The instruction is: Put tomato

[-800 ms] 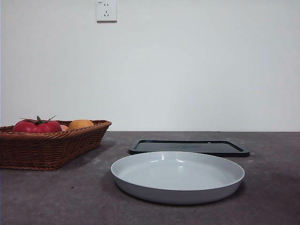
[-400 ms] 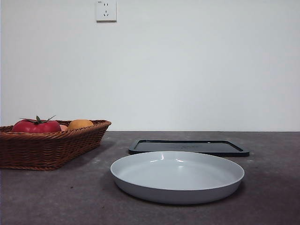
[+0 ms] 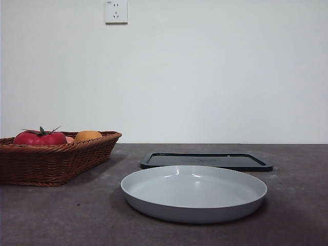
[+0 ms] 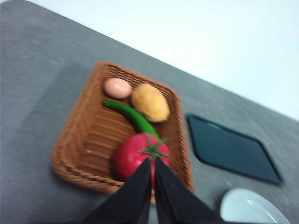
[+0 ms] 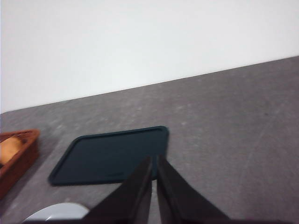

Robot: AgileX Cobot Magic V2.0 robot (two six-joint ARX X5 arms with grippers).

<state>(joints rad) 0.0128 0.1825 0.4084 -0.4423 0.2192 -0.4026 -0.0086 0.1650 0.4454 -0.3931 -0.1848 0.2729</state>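
Table (image 3: 61, 215): we see it carrying a basket, a tray and a plate.
Basket (image 3: 51, 164): at 9 o'clock in the front view, holding the fruit.
Tray (image 3: 205, 160): black, at 12 o'clock of the grey plate (image 3: 195, 192).
Tomato (image 4: 135, 156): we find it in the basket beside a green pepper (image 4: 133, 116).
Left gripper (image 4: 153, 161): jaws nearly closed, raised, short of the tomato; we should spread them wide, then move forward to it and tilt down.
Right gripper (image 5: 154, 161): jaws nearly closed, empty, rising.
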